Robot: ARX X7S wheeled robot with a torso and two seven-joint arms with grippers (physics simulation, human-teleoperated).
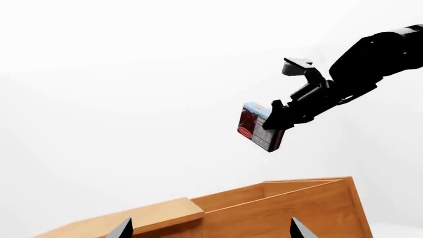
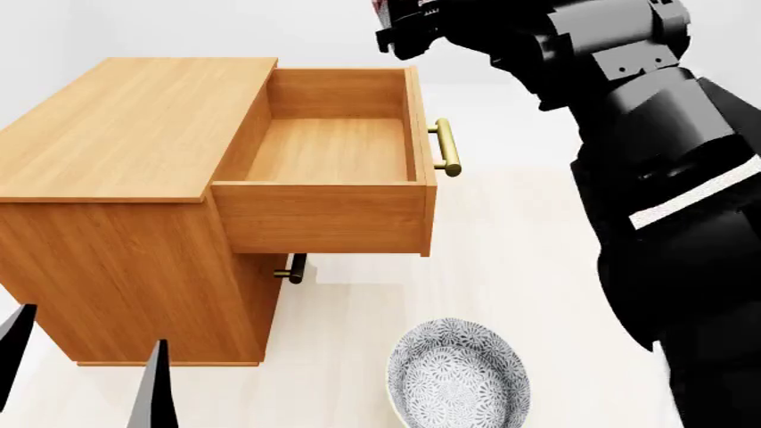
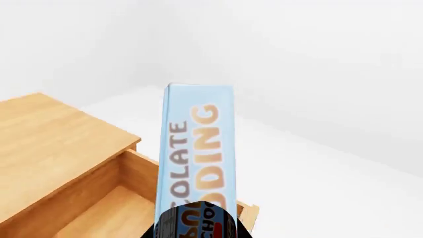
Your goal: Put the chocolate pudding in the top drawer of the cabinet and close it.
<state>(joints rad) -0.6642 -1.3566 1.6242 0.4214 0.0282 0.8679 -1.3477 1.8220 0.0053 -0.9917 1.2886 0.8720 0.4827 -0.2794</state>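
The chocolate pudding (image 1: 254,124) is a thin box with a dark red-brown face and a light blue edge (image 3: 198,144). My right gripper (image 1: 284,116) is shut on it and holds it in the air above the cabinet (image 2: 131,125). The top drawer (image 2: 327,147) is pulled out and empty, its brass handle (image 2: 444,147) facing right. In the head view the right gripper (image 2: 405,27) hangs over the drawer's far right corner, with only a sliver of the box showing. My left gripper (image 2: 84,374) is open and empty, low beside the cabinet's near left corner.
A patterned grey-blue bowl (image 2: 458,379) lies on the floor in front of the cabinet. A lower drawer's handle (image 2: 291,270) shows under the open drawer. The right arm (image 2: 642,134) fills the right side of the head view.
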